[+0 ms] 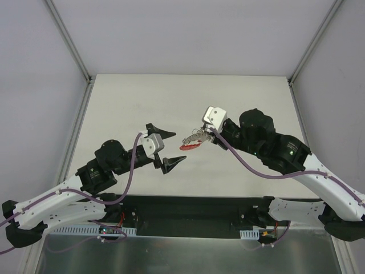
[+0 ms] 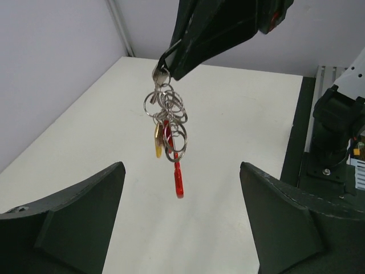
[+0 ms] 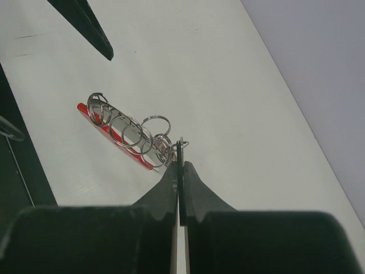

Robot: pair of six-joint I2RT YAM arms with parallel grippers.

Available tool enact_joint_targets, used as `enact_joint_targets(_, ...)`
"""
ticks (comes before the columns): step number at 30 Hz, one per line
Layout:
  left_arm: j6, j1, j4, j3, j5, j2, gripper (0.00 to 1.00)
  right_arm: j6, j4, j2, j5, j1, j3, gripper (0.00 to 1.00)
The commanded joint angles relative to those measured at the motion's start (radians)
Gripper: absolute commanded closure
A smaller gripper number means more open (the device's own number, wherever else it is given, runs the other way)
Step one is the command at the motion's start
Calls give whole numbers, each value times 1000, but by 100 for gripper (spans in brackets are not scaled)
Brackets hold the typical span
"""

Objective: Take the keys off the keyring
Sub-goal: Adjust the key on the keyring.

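Observation:
A bunch of linked metal rings, the keyring (image 2: 168, 114), hangs in the air above the white table. It carries a red plastic piece (image 2: 178, 180) at the bottom and a small brass key (image 2: 158, 142). My right gripper (image 3: 179, 165) is shut on a thin flat key at the top of the bunch; its silvery head (image 2: 160, 75) shows at the black fingertips. From above, the bunch (image 1: 194, 140) sits between both arms. My left gripper (image 2: 181, 171) is open wide, just short of the red piece, with nothing between its fingers (image 2: 80, 222).
The white table (image 1: 171, 97) is bounded by pale walls and aluminium corner posts (image 1: 68, 40). A black strip (image 1: 188, 208) runs along the near edge by the arm bases. The right arm's base (image 2: 336, 125) stands at the right in the left wrist view.

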Motion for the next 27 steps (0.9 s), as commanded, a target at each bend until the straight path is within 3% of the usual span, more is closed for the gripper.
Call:
enact_joint_targets(1,-37,-8,28,-53,-81,6,19,48,41,-2,8,-1,62,99)
enact_joint_targets(12,-62,107,63,-32,-32,41,20,114,52,-14,-44,-1,77,99)
enact_joint_targets(18,53,109,11,8,-70,-31,20,98,41,-26,-46,1,62,99)
enact_joint_targets(23,92,107,-124,156,20,-7,21,69,69,-46,-66,-1,24,99)
enact_joint_targets(27,76,107,-138,239,158,35,32,89,58,-36,-62,-1,42,99)
